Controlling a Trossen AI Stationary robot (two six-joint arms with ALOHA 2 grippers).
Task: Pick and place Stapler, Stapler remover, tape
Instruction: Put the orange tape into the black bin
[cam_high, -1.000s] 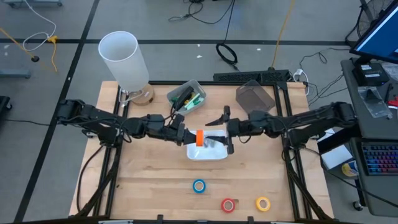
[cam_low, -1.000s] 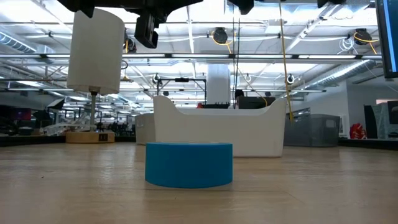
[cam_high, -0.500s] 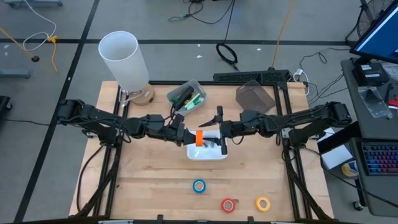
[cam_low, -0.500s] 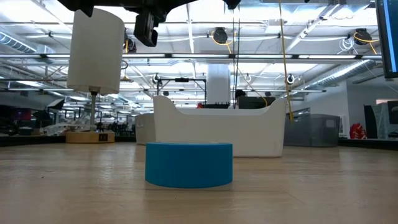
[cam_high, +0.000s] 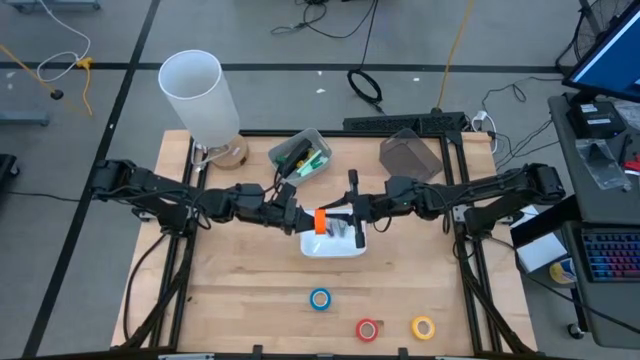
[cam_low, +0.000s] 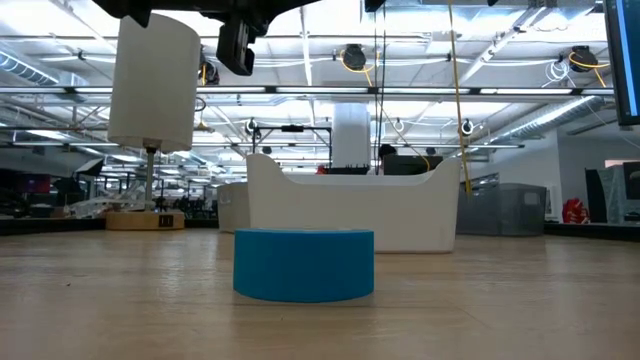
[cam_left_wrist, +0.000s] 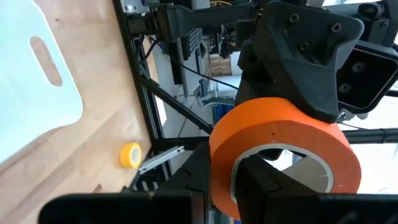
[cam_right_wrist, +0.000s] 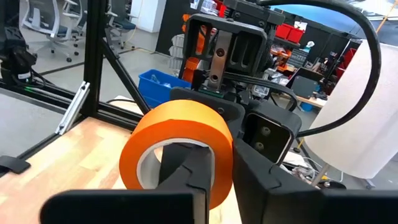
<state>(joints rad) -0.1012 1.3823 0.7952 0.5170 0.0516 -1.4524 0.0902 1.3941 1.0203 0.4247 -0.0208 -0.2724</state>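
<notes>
The orange tape (cam_high: 321, 222) hangs on edge above the white bin (cam_high: 340, 250), between both arms. My left gripper (cam_high: 303, 220) comes at it from the table's left and is shut on it. My right gripper (cam_high: 345, 216) comes from the right and is shut on it too. The blue tape (cam_high: 320, 298), red tape (cam_high: 367, 329) and yellow tape (cam_high: 423, 327) lie flat on the wood near the front edge. The blue tape (cam_low: 304, 264) fills the low view's middle, in front of the bin (cam_low: 350, 212). I cannot make out the stapler or the stapler remover. My left gripper pinches the orange roll's ring wall (cam_left_wrist: 219, 163), one finger (cam_left_wrist: 268, 182) inside the centre hole and one (cam_left_wrist: 198, 179) outside. The fingers reach in level from the table's left. The roll is lifted clear over the bin, its hole facing the arms. My right gripper has the ring wall on the roll's other face (cam_right_wrist: 219, 155), one finger (cam_right_wrist: 180, 169) inside the hole and one (cam_right_wrist: 256, 182) outside. It comes level from the table's right. The roll stays on edge, clear of the bin.
A tall white cylinder (cam_high: 200, 95) stands at the table's far left. A clear tub with green things (cam_high: 300, 155) and a dark clear tub (cam_high: 410, 155) sit along the far edge. Bare wood lies left and right of the three tapes.
My right gripper has gone toward the table's left, up to the orange tape, with its fingers wide apart, then shut on the roll. My left gripper and the tape have kept still above the bin.
</notes>
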